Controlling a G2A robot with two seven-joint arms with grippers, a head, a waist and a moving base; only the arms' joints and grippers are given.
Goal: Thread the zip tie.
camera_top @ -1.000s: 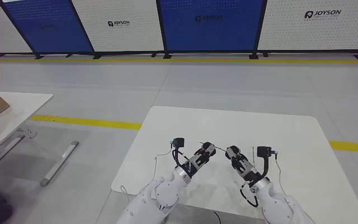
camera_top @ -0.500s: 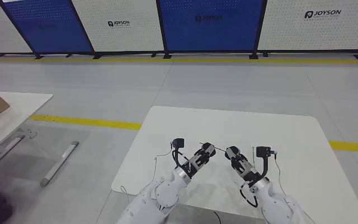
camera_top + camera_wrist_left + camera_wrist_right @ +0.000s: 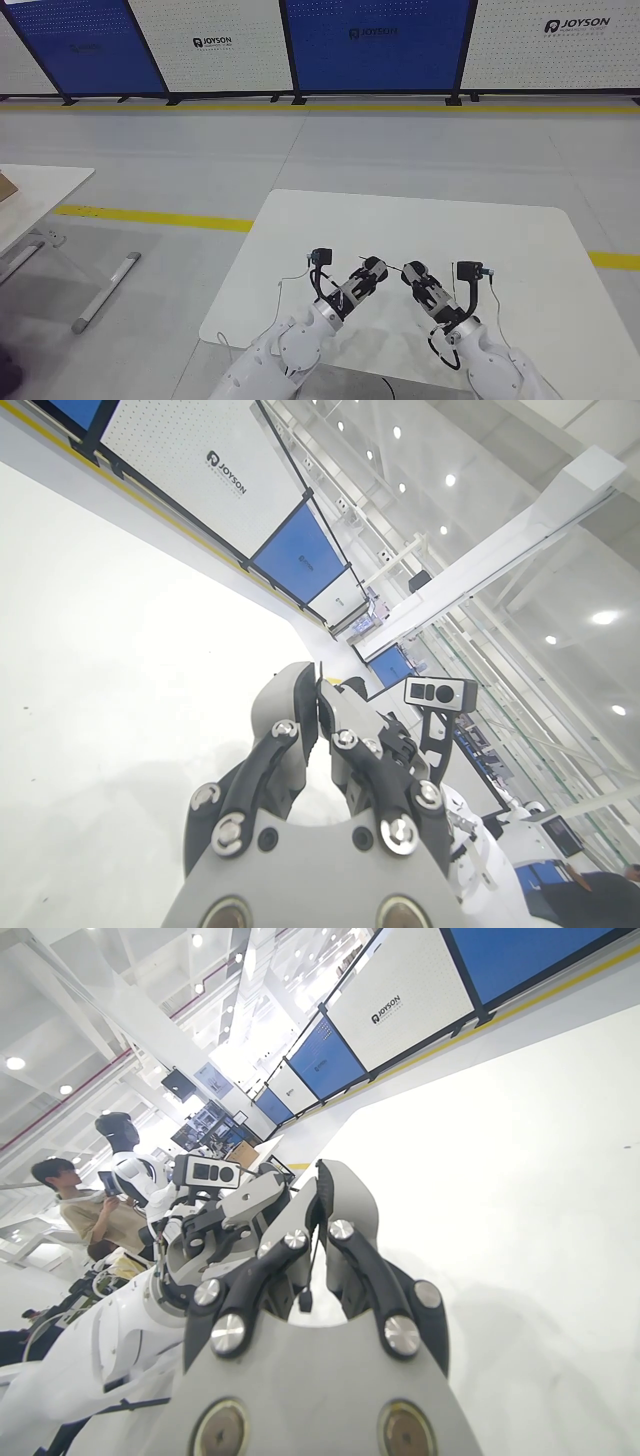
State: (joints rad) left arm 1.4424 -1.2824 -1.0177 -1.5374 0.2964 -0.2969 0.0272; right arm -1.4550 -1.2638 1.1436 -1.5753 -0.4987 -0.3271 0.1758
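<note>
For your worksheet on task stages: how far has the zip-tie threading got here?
Done: the zip tie is off the table, pinched by the shut left hand and right hand. In hand: both hands held close together above it. Left: its head hangs free with nothing through it, so threading remains.

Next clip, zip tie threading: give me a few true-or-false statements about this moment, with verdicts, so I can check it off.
1. The left end effector and the right end effector are both above the white table. True.
2. The right end effector is open and empty. False: it is shut on the black zip tie, whose head hangs between its fingers.
3. The left end effector is shut. True; a thin black tip pokes out between its pads.
4. The zip tie lies flat on the table. False: it is held off the surface.
5. The end effectors are at opposite table edges. False: they are close together, tips nearly facing.
</note>
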